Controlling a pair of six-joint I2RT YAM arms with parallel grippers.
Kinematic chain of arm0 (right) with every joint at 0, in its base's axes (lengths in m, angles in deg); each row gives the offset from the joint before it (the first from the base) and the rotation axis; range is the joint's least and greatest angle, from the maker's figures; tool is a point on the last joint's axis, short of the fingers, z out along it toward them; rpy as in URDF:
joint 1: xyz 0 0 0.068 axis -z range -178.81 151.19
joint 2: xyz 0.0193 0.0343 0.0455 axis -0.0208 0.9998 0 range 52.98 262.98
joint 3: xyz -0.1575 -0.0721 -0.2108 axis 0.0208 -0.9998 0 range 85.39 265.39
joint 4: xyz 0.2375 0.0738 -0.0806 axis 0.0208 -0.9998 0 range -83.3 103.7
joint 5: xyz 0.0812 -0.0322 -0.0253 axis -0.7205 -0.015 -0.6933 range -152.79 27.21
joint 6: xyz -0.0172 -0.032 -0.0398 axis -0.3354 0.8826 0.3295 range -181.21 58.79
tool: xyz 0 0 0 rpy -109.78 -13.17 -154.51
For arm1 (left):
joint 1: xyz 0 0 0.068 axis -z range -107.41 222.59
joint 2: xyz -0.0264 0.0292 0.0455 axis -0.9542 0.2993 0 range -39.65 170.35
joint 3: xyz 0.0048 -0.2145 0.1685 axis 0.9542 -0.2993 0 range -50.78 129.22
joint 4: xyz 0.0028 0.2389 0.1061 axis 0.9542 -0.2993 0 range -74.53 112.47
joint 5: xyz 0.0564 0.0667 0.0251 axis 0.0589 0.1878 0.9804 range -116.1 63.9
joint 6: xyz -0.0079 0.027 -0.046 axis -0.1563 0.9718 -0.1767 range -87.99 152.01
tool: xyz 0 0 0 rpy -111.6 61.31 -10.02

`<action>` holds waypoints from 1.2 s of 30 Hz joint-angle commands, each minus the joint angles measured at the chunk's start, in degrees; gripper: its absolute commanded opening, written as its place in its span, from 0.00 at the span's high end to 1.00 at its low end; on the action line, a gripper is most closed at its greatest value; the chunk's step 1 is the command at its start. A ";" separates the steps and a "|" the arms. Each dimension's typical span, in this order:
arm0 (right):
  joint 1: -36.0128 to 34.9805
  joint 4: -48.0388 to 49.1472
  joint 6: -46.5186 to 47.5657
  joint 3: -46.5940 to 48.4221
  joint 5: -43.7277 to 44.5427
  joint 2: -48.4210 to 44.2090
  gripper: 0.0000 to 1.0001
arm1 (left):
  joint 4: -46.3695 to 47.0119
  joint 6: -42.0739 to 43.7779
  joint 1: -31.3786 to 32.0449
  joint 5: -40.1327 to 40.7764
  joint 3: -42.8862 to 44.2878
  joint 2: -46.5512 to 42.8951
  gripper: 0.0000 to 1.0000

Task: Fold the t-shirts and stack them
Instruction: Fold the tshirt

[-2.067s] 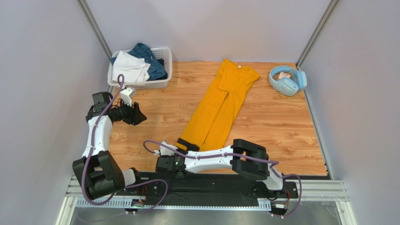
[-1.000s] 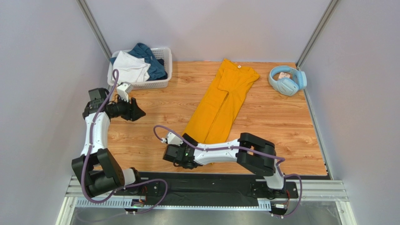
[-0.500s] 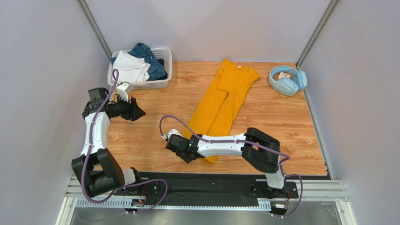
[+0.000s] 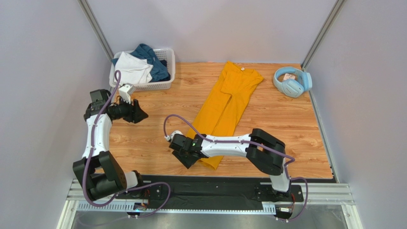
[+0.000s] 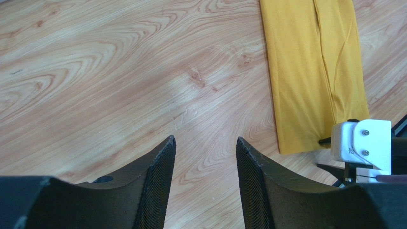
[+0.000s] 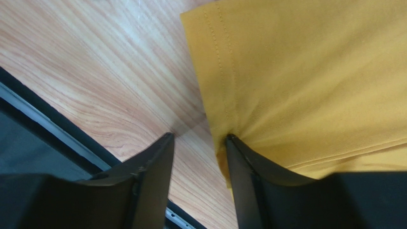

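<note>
While the mustard-yellow t-shirt [image 4: 224, 107] lies folded into a long narrow strip slanting across the middle of the bench [image 4: 286, 129], collar end toward the far edge, its near hem corner sits at the right gripper [image 6: 198, 136]. That gripper stands partly apart: one finger [image 6: 267, 191] touches the cloth's edge, which puckers there, and the other is over bare wood. A white t-shirt [image 4: 131, 69] and a dark teal one [image 4: 153, 59] are heaped in the white basket [image 4: 168, 56] at the far left corner. Near it the left gripper [image 4: 138, 114] hangs above bare wood, moderately wide and empty. Light-blue headphones [image 4: 292, 81] lie far right.
</note>
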 commanded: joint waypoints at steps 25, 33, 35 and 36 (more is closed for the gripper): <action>-1.90 -26.69 -0.59 9.78 9.32 -7.02 0.43 | -1.63 3.21 -0.41 -3.38 2.09 2.11 0.43; -1.55 -27.84 -0.59 7.88 9.84 -11.42 0.40 | -1.54 1.71 -0.41 -4.69 2.27 1.85 0.43; -1.03 -27.49 -0.42 2.80 11.60 -14.14 0.36 | -1.98 1.80 -0.41 -5.39 1.92 0.36 0.43; -0.94 -27.14 -0.33 1.20 12.13 -14.76 0.34 | -1.72 1.36 -0.41 -5.75 1.48 -0.26 0.43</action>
